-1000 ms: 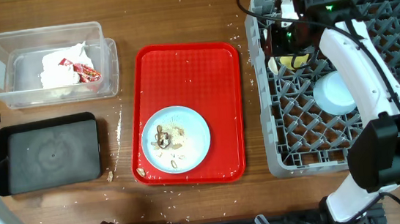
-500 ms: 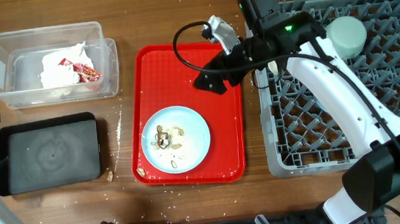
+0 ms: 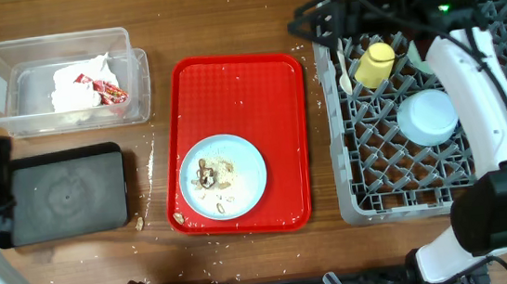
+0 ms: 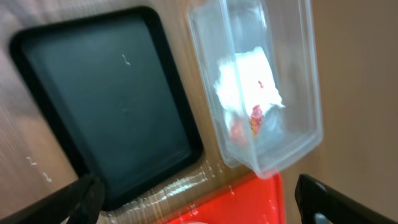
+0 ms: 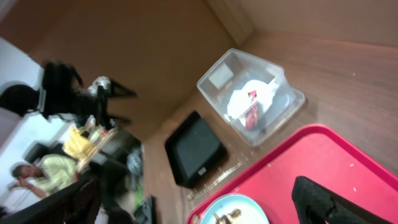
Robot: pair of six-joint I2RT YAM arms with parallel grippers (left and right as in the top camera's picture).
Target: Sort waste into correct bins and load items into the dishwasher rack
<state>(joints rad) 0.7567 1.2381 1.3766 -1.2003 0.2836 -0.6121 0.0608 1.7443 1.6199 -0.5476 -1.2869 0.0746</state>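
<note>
Over the dishwasher rack's [image 3: 343, 182] upper-left corner in my overhead view, the right hand [image 3: 300, 23] hangs released, fingers spread, arm stretched across the rack. The yellow cup [image 3: 377, 63] lies tilted inside that corner. The left hand [image 4: 205, 205], well left of the rack, gapes empty.

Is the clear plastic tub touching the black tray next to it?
Apart. The overhead view shows a strip of bare wooden table between the clear tub and the black tray.
</note>
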